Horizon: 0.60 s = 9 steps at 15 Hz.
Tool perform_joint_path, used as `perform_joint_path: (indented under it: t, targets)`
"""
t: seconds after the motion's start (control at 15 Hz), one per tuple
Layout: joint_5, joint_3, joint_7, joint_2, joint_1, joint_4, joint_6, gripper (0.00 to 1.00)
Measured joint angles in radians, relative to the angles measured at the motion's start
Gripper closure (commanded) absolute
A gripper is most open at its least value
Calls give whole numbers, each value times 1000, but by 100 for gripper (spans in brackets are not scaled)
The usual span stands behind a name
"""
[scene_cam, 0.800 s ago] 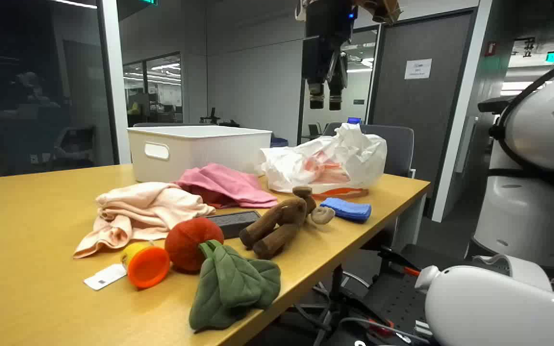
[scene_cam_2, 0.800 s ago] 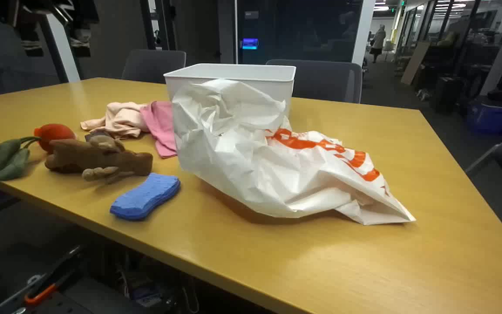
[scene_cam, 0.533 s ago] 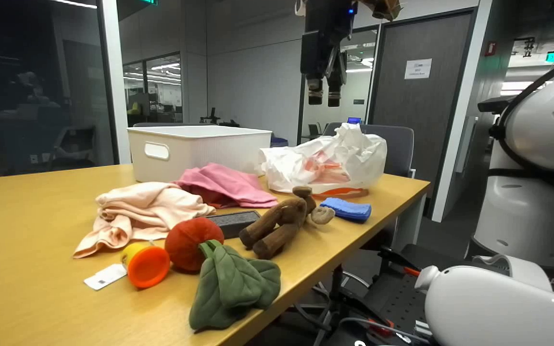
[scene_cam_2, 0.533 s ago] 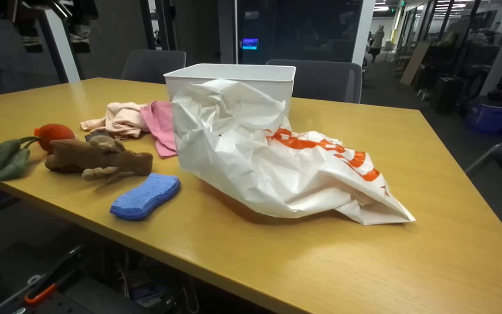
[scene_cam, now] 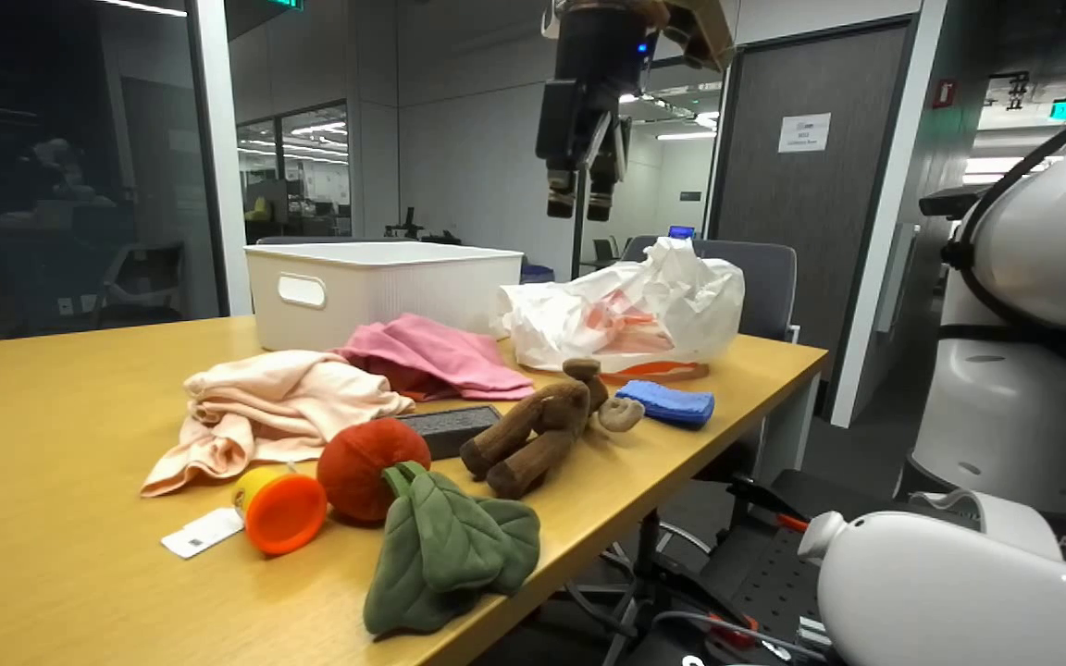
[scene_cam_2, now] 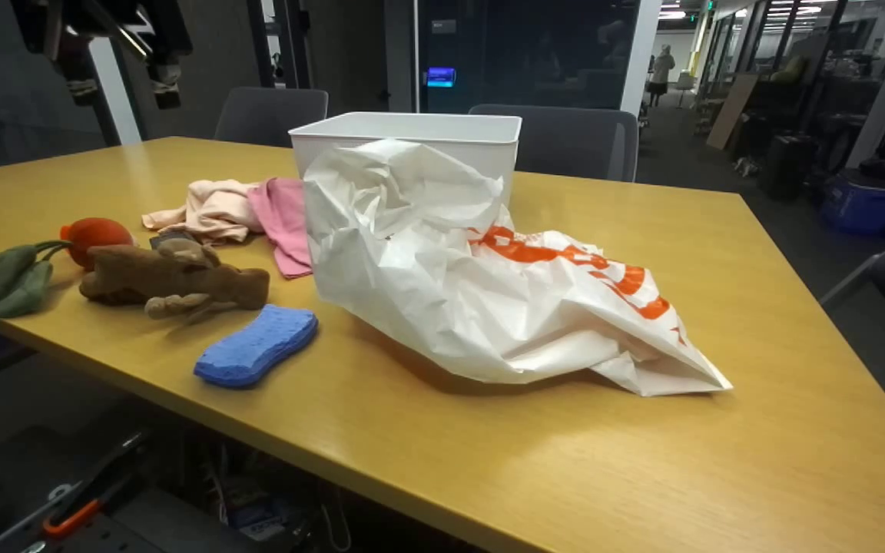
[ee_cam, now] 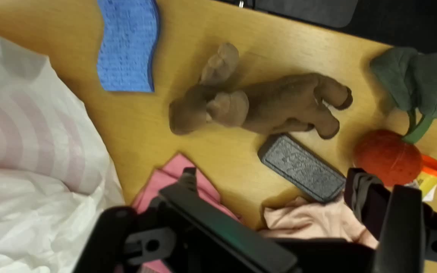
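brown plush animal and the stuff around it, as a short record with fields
tool: open, holding nothing, above the table
brown plush animal: lying on the table
blue sponge: near the animal's head, apart from it
dark grey block: by the animal's legs, contact unclear
pink cloth: next to peach cloth, both rumpled
white bin: crumpled white bag beside it
red plush ball: green leaves attached

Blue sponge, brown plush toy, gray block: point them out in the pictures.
Blue sponge (scene_cam_2: 257,345), in an exterior view: middle of its top face.
Brown plush toy (ee_cam: 266,104), in the wrist view: its torso.
Gray block (ee_cam: 302,167), in the wrist view: its textured top face.
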Motion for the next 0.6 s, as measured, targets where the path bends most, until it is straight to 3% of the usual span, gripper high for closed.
perform_joint_path:
  t: [0.6]
  targets:
    - [-34, 23, -89, 332, 33, 7, 492, 0]
